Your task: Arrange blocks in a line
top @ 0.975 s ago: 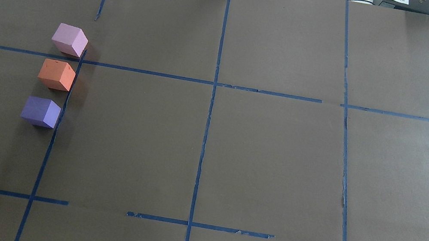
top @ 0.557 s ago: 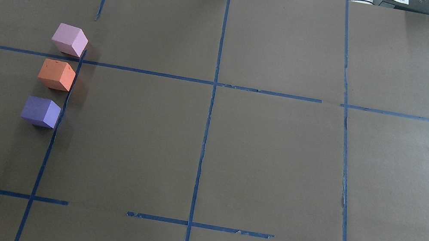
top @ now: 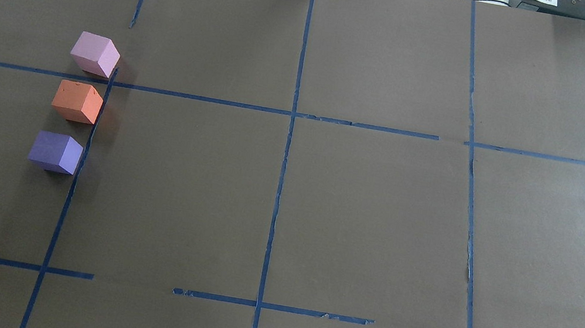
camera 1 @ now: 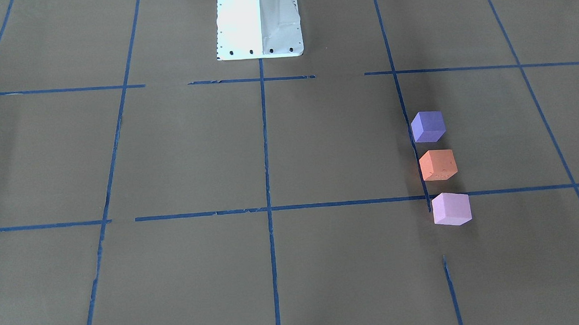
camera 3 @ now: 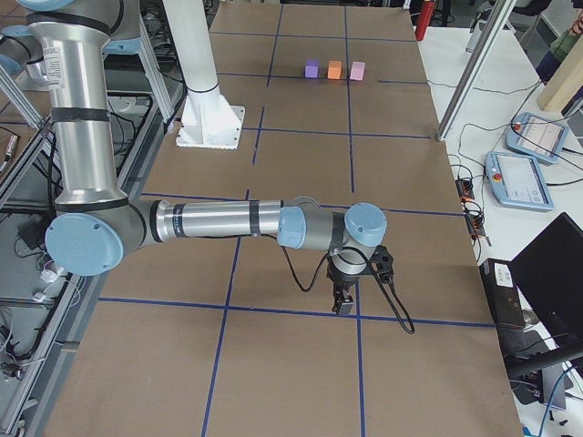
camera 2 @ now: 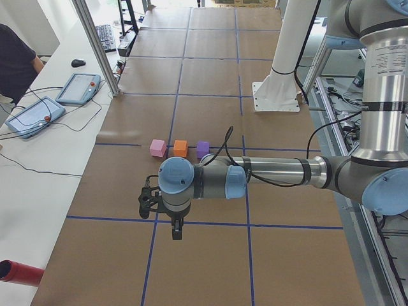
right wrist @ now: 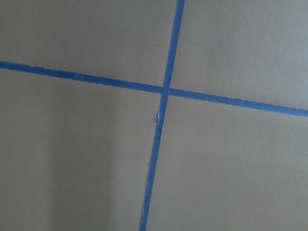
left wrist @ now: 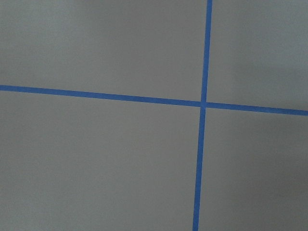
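Three cubes stand in a row with small gaps on the table's left side: the pale pink-lilac block (top: 95, 54) farthest from the robot, the orange block (top: 77, 101) in the middle, the dark violet-purple block (top: 55, 152) nearest. They also show in the front view as pink-lilac (camera 1: 451, 208), orange (camera 1: 437, 165) and violet (camera 1: 427, 126). My left gripper (camera 2: 176, 231) hangs over bare table, well apart from the blocks. My right gripper (camera 3: 344, 303) hangs at the table's far right end. Both show only in side views; I cannot tell whether they are open or shut.
Brown paper with a blue tape grid (top: 289, 128) covers the table. The white robot base plate (camera 1: 259, 24) stands at the robot's edge. Teach pendants (camera 2: 38, 115) and cables lie on the operators' bench; a person sits there. Both wrist views show only paper and tape crossings.
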Robot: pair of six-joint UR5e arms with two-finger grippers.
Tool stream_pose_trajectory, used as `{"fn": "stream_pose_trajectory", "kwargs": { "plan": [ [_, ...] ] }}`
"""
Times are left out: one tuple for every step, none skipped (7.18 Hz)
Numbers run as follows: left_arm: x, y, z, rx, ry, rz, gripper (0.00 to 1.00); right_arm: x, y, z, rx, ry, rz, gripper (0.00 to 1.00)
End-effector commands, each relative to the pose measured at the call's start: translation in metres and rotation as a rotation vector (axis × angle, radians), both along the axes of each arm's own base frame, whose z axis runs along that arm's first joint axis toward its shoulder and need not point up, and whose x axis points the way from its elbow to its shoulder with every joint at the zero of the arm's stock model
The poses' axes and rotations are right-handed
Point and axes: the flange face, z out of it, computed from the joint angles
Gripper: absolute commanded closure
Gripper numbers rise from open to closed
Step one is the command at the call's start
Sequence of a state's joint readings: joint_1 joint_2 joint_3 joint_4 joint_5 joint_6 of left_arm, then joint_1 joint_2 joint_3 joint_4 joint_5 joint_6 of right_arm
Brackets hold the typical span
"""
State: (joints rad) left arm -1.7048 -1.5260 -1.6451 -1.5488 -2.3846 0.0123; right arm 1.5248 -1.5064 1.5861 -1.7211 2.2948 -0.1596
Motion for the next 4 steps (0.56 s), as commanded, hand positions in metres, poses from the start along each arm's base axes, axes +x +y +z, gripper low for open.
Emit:
{"fn": "stream_pose_trajectory", "kwargs": {
  "plan": [
    [0.0021, -0.0026, -0.0037, 0.01, -0.002, 0.006, 0.0, 0.0, 0.0, 0.0, 0.0, 0.0, 0.0, 0.0],
    [0.0021, -0.002, -0.0019, 0.01, -0.002, 0.006, 0.0, 0.0, 0.0, 0.0, 0.0, 0.0, 0.0, 0.0],
    [0.0034, -0.0035, -0.0026, 0.018, -0.003, 0.009, 0.0, 0.0, 0.0, 0.0, 0.0, 0.0, 0.0, 0.0],
    [0.0055, -0.0043, -0.0043, 0.022, -0.004, 0.014, 0.0, 0.0, 0.0, 0.0, 0.0, 0.0, 0.0, 0.0]
  ]
}}
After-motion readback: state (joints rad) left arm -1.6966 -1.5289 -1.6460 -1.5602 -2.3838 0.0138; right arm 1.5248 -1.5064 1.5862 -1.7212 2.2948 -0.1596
